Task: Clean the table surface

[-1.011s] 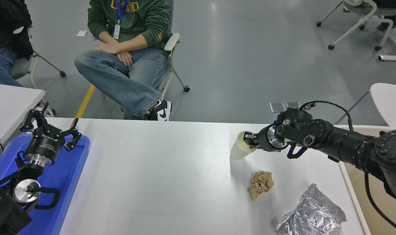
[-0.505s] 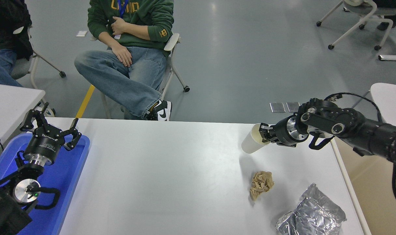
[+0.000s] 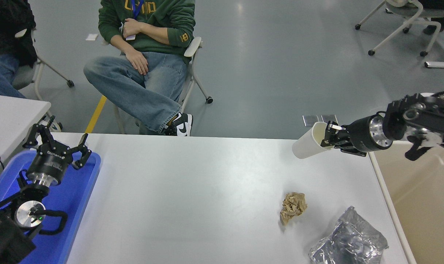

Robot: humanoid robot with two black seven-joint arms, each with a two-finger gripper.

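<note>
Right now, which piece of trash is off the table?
The white cup, gripped at its rim by the right gripper and tilted in the air. The brown paper wad and foil bag lie on the table.

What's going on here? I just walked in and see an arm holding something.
The right claw grips a white paper cup by its rim, tilted, above the table surface at its far right. A crumpled brown paper and a foil bag lie on the table. The left claw sits open over a blue tray.
</note>
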